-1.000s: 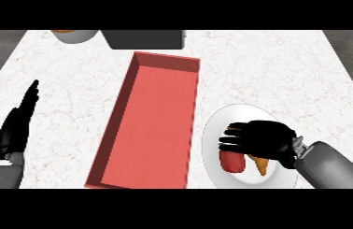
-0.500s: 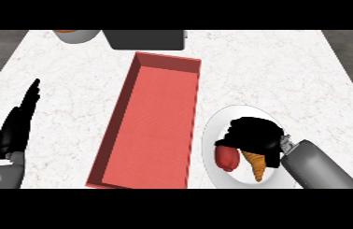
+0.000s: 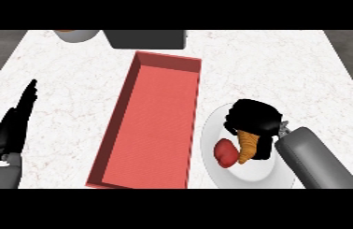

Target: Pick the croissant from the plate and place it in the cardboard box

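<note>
We judged the task to be in its early part, at the grasp itself: the croissant lay on the white plate, with the right hand bent down over its upper end, fingers curled onto it, so that only the lower, golden part showed beneath the black hand. Whether the croissant had cleared the plate we could not tell; it sat over the plate's middle, just beside a red piece of food to its left. The red box, long and open-topped, stood just left of the plate and held nothing that we could see, so the lift, the carry across the box's near wall and the release were all left to do. The left hand rested at the view's left edge, well apart from the box, fingers straight and pointing up. Counting, we found one croissant, one red piece of food, one plate, one box and two hands; at the counter's far edge there was one dark grey block and one pale bowl with something brown inside, both cut off by the view's top.
</note>
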